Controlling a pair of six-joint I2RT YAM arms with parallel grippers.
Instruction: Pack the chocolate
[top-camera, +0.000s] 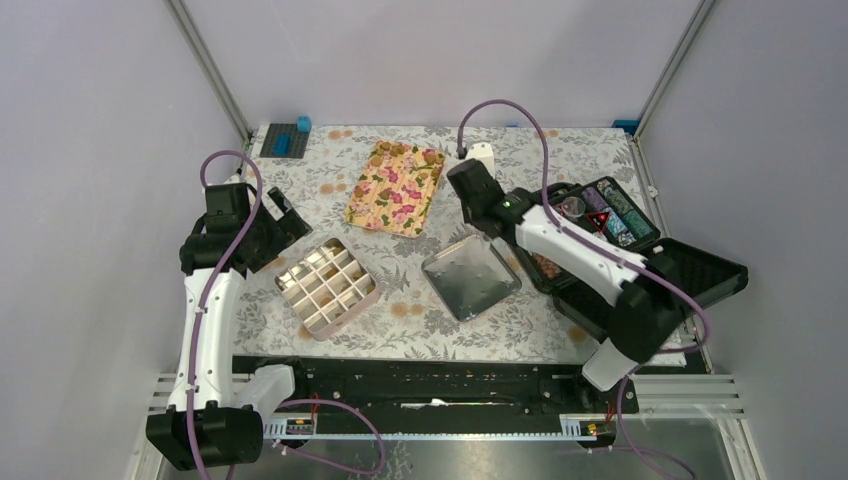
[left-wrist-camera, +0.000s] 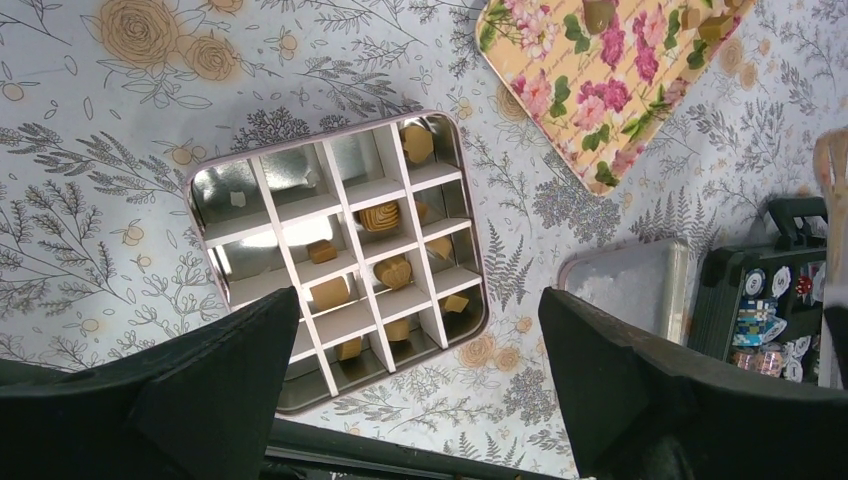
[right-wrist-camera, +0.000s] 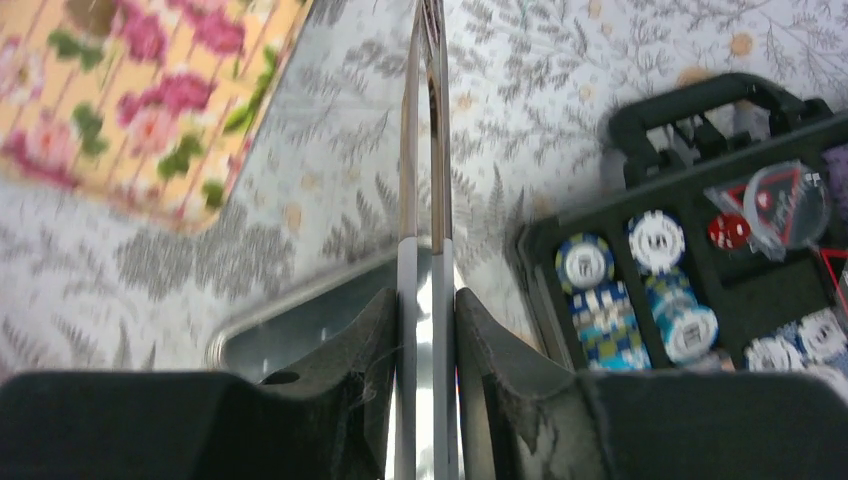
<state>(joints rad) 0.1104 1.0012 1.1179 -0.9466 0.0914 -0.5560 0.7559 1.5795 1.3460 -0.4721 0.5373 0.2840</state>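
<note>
The divided tin stands left of centre, and several golden-brown chocolates lie in its cells. A few more chocolates lie on the flowered tray at the back. My left gripper is open and empty, hovering above the tin's back left side. My right gripper is shut on thin metal tongs, which point away from it between the tray and the black case. The tongs hold nothing that I can see.
The tin's lid lies upside down to the right of the tin, below the right gripper. An open black case with striped chips stands at the right. A blue block sits at the back left corner.
</note>
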